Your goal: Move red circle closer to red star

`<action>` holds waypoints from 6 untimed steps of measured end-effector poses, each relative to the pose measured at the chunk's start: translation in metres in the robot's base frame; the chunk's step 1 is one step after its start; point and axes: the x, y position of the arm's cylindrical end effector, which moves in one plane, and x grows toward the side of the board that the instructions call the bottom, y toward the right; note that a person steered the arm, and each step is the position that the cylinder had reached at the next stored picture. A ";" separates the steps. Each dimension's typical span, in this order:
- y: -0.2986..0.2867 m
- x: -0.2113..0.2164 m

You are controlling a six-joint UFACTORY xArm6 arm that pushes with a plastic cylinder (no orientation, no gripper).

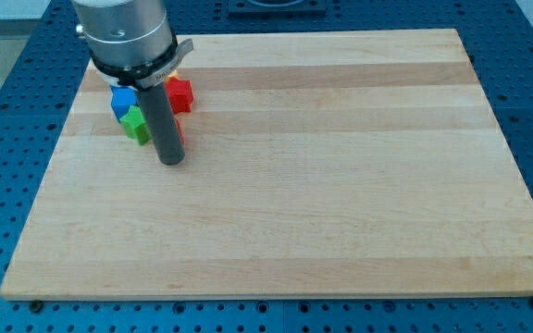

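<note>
Here, at the view's upper left of the desk [340, 185]: my tip [171, 161], no hand fitted. Just behind, a green block [136, 124], a red sliver [180, 130] of unclear shape, then blue block [121, 100] and red star [180, 93].

Smooth pale wooden board [340, 185]

The arm hangs over the board's far left, its dark rod upright (slightly leaning), my tip [171, 161] resting low.
</note>
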 end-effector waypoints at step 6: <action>0.047 0.003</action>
